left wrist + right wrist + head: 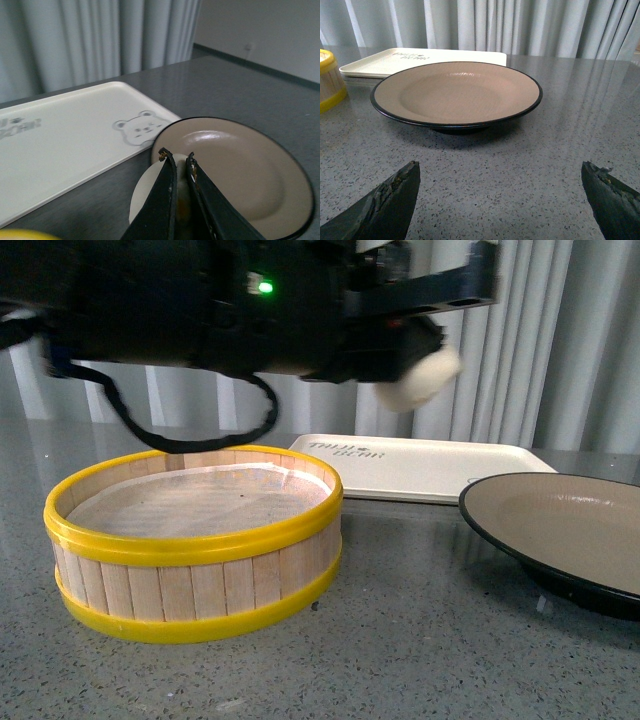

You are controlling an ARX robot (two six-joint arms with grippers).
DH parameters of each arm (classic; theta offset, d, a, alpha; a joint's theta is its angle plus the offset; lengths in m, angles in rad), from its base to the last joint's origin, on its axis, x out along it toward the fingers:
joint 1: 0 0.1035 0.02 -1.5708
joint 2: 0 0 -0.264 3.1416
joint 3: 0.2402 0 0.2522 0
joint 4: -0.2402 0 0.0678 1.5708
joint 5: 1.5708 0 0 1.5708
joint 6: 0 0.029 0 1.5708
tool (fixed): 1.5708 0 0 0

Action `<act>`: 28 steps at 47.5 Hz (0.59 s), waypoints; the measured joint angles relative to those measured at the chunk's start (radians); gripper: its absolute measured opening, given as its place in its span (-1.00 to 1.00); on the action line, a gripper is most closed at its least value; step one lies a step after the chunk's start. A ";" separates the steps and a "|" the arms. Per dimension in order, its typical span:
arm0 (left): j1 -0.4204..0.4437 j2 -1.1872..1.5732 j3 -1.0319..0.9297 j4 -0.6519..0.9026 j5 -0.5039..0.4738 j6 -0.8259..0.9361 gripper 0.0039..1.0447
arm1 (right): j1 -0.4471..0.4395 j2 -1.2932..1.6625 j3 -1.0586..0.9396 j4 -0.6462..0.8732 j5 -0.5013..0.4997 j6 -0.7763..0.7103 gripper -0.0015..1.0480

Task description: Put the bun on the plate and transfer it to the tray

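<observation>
bun: small round white steamed bun (pixel 425 380), up off the table, pinched in the left gripper (pixel 177 156); jaws narrow, dough squeezed between them.
position: in the left wrist view it hangs over the plate's rim, not its centre.
plate: wide shallow beige dish with black rim (pixel 500 530), nothing in it, just beside the flat cream-white rectangular tray (pixel 420 465).
step: carry to plate. Traverse until over the beige middle, lower to contact, then release. Dropped from height, it would likely roll on the slope.
grip: soft dough, don't tighten.
right gripper (pixel 500 170): spread wide, empty, low in front of the plate.
basket: round wooden steamer basket with yellow bands (pixel 190 580), only its liner inside.
</observation>
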 joint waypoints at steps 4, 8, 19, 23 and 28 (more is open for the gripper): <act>-0.050 0.056 0.049 0.000 -0.002 -0.011 -0.92 | 0.000 0.000 0.000 0.000 0.000 0.000 0.84; -0.080 0.098 0.087 -0.011 -0.017 -0.012 -0.92 | 0.000 0.000 0.000 0.000 0.000 0.000 0.84; -0.164 0.209 0.183 -0.037 -0.027 0.020 -0.92 | 0.000 0.000 0.000 0.000 0.000 0.000 0.84; -0.187 0.235 0.212 -0.069 -0.022 0.050 -0.92 | 0.000 0.000 0.000 0.000 0.000 0.000 0.84; -0.216 0.271 0.247 -0.095 -0.016 0.071 -0.92 | 0.000 0.000 0.000 0.000 0.000 0.000 0.84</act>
